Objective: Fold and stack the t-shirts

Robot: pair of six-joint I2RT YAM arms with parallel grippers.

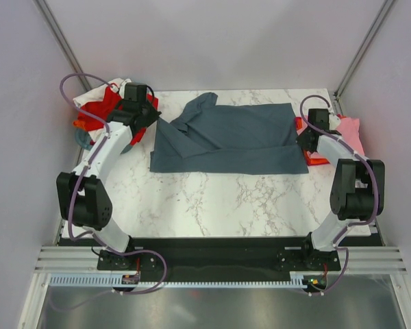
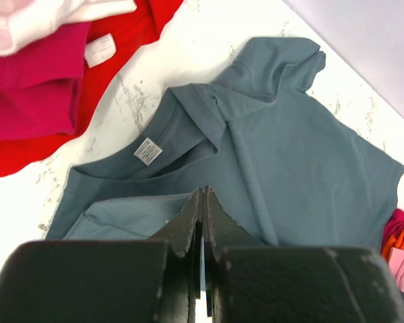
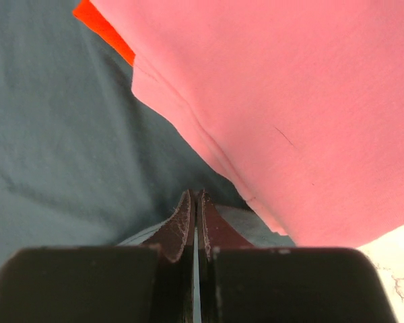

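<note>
You get bright, even light from above in the overhead view. The marble tabletop (image 1: 212, 205) shows no glare, and the arms cast only faint, soft shadows. The blue-grey shirt (image 1: 226, 140) looks crisp, with gentle shading in its folds. In the left wrist view the left hand (image 2: 203, 192) is dark and blurred at the bottom, while the cloth beyond it is sharp. In the right wrist view the right hand (image 3: 194, 195) is also soft. The pink shirt (image 3: 289, 101) is brightly lit, and the tabletop at lower right washes out to near white.

The left pincer (image 2: 202, 202), jaws together, hangs over the blue-grey t-shirt (image 2: 289, 141), near a red t-shirt (image 2: 131, 33).
</note>
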